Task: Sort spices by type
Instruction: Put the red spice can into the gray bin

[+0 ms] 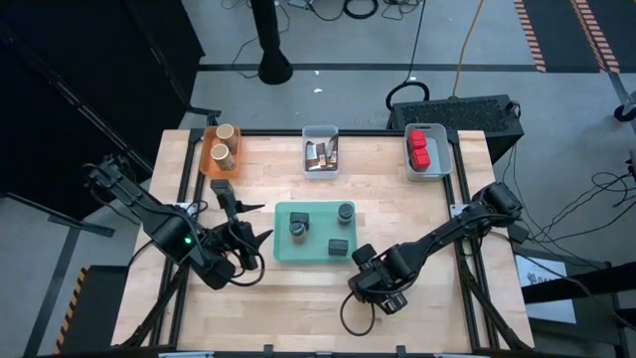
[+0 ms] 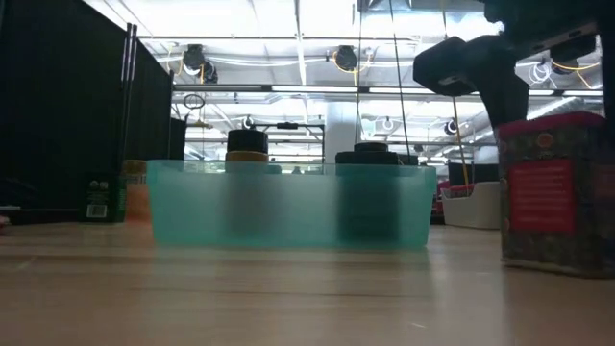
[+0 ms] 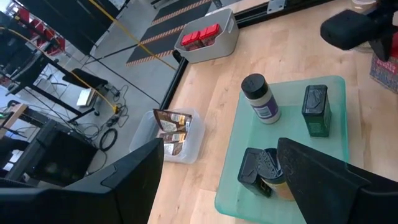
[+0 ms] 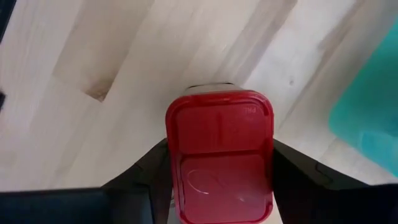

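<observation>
Four dark grey jars and blocks [image 1: 318, 230] left on flat teal plastic tray [image 1: 283, 249], table centre. High view: tan round jars in orange bin [image 1: 210, 159], printed packets in clear bin [image 1: 320, 132], red cubes in pale bin [image 1: 443, 159]. Right gripper [image 1: 366, 261] just right of tray; left gripper [image 1: 250, 239] at tray's left edge, fingers spread, empty. Low view: red-labelled tin [image 2: 557, 197] stands on wood. Right wrist view: fingers pinch glossy red square-lidded tin [image 4: 219, 152]. Step: moving red item; next, likely carry to red bin.
</observation>
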`<action>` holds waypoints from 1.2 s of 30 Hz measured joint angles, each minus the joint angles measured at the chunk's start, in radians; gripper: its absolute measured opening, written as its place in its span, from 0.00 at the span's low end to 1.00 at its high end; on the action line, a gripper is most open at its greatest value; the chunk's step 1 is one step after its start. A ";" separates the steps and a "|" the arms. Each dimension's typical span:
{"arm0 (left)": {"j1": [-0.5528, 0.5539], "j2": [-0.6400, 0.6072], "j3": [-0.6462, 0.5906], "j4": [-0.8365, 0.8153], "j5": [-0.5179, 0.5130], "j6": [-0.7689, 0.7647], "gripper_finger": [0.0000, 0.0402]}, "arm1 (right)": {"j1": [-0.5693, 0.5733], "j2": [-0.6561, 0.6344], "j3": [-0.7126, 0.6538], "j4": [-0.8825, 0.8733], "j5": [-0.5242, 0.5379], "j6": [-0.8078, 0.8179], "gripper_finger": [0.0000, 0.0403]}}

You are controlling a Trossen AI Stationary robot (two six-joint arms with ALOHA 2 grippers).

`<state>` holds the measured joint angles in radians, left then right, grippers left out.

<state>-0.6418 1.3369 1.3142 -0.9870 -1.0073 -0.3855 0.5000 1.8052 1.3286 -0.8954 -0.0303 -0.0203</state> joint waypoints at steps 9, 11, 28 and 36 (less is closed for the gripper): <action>0.000 0.000 -0.009 0.008 -0.014 0.001 0.78 | -0.055 -0.012 0.267 -0.330 0.014 0.051 0.47; 0.000 0.000 -0.009 0.008 -0.019 0.005 0.78 | -0.069 -0.019 0.344 -0.455 0.056 0.057 0.47; 0.016 0.000 -0.009 0.010 -0.032 0.027 0.78 | -0.568 -0.363 0.386 -0.677 0.564 0.588 0.47; 0.035 0.000 -0.009 0.009 -0.032 0.030 0.78 | -1.024 -0.385 0.385 -0.675 0.405 0.607 0.47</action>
<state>-0.6071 1.3369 1.3056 -0.9779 -1.0398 -0.3551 -0.5237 1.4206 1.7138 -1.5708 0.3745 0.5868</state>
